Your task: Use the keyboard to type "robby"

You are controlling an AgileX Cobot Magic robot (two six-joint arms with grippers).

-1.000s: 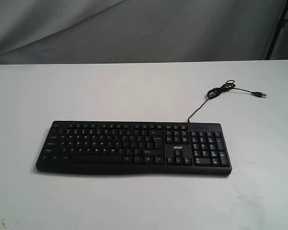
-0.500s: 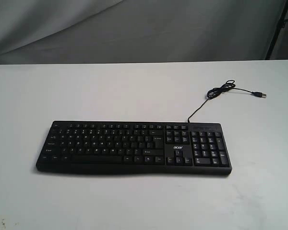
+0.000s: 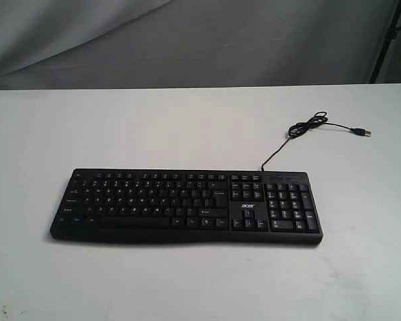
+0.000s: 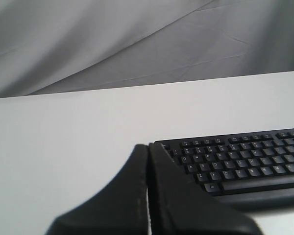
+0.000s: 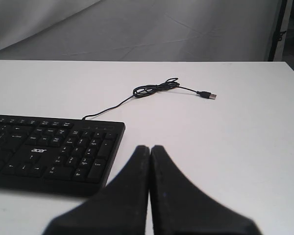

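The black keyboard (image 3: pixel 187 206) lies flat across the middle of the white table, number pad on the right, white "acer" logo (image 3: pixel 248 206) beside it. Its thin black cable (image 3: pixel 307 126) runs back to a small coil and ends in a loose USB plug (image 3: pixel 364 132). Neither gripper appears in the exterior view. In the left wrist view my left gripper (image 4: pixel 148 145) is shut with nothing in it, held short of the keyboard (image 4: pixel 240 164) at its letter end. In the right wrist view my right gripper (image 5: pixel 150 147) is shut and empty, just off the keyboard (image 5: pixel 54 152) at the number-pad corner.
The white table (image 3: pixel 187 127) reaches back to a grey cloth backdrop (image 3: pixel 187 40). A dark stand leg (image 3: pixel 386 37) rises at the far right behind the table edge.
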